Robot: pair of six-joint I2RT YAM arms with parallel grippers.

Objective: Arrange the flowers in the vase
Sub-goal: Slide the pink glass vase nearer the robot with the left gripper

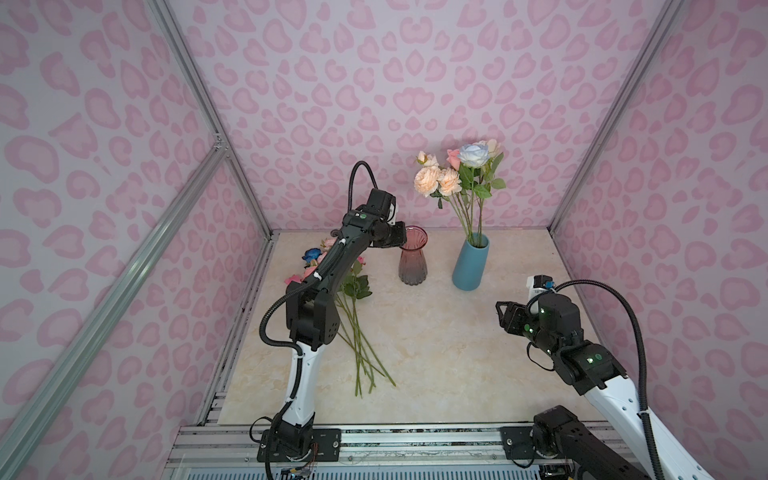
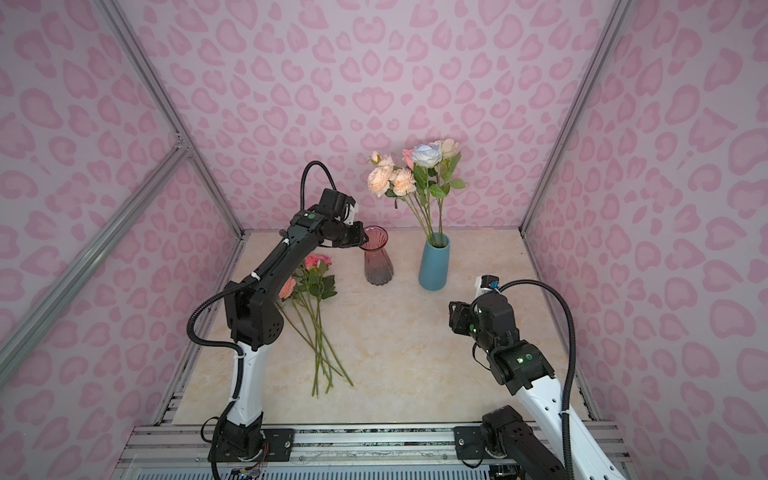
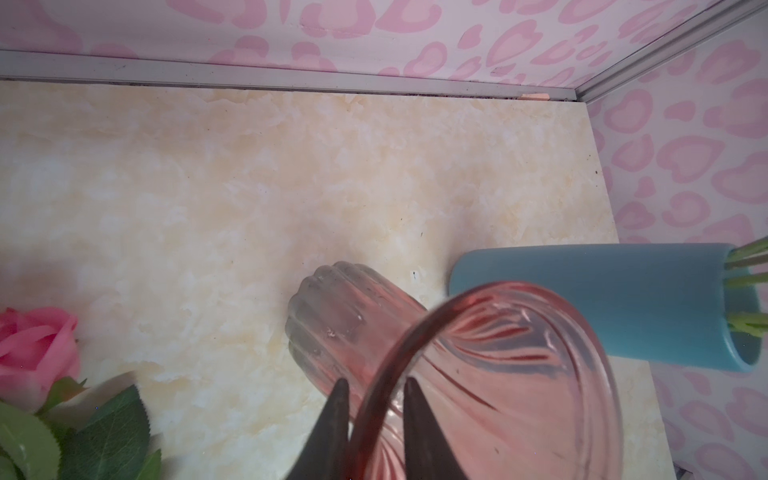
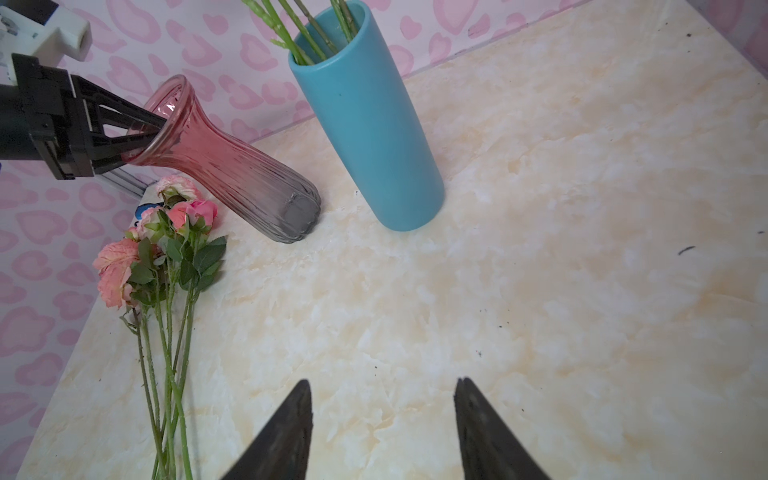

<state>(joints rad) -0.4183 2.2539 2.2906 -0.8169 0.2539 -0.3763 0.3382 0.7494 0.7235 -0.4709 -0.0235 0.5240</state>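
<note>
**At the Back of the Bench, Some Flowers Stand While Others Lie Loose**

Along the left side of the bench point(image 1: 436, 353) lies a loose bunch of flowers point(image 2: 309, 286). Their long green stems fan toward the front edge and their heads point to the back wall. The heads are pink roses and a ruffled coral bloom point(image 4: 114, 270), with toothed green leaves clustered just beneath. In a top view a deep blue bloom point(image 1: 311, 254) shows beside the left arm. The left wrist view catches one pink rose point(image 3: 37, 349) up close, its petals tightly furled.

The standing flowers point(image 1: 457, 174) rise upright from the blue vase point(image 1: 469, 266) near the back wall. They include full peach ruffled blooms, a pink rose, and a pale blue-white rose topmost with a cream one behind it.

Between the bunch and the blue vase stands the pink glass vase point(image 1: 412, 262). It is ribbed, rosy at its flared mouth and fading to smoky grey at the base.

The left hand point(image 3: 374, 388) is at that mouth, one finger inside and one outside, with the rim between them. Whether it is truly clenched on the glass I cannot tell. The right hand point(image 4: 382, 384) hovers over bare bench at the front right, released, with its fingers spread and nothing between them.
</note>
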